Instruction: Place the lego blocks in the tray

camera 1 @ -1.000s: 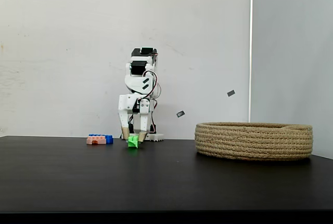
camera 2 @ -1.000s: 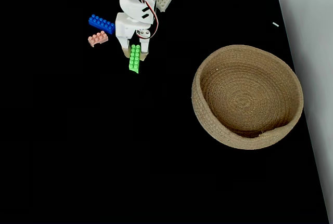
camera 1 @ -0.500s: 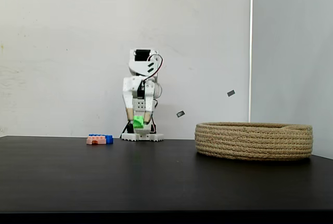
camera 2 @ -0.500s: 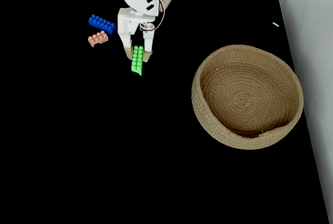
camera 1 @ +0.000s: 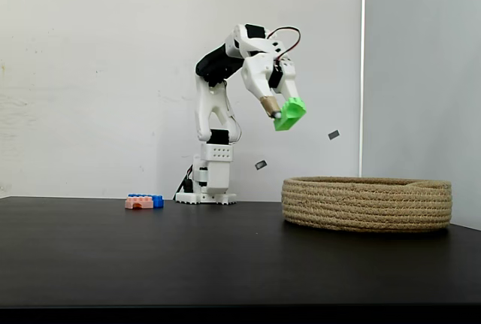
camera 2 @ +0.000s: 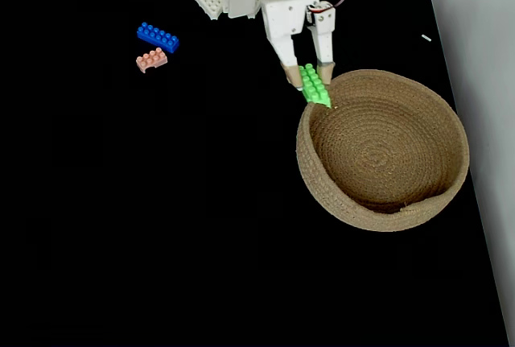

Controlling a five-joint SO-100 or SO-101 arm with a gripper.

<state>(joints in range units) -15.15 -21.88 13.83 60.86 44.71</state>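
One green lego brick (camera 2: 315, 86) is clamped in the claw (camera 1: 282, 116), high above the table (camera 2: 161, 218), over the basket's (camera 2: 382, 222) far-left rim. Advice: carry further over the coiled floor, lower, then release. Blue brick (camera 2: 157, 37) and pink brick (camera 2: 151, 59) wait far left.

Three lego bricks: one green (camera 2: 315, 86), one blue (camera 2: 158, 37), one pink (camera 2: 151, 59). One rope basket (camera 2: 451, 178). One robot arm (camera 1: 218, 106).

In a fixed view the gripper (camera 1: 279, 113) holds the green brick (camera 1: 290, 113) aloft, seemingly just short of the basket (camera 1: 367, 204)
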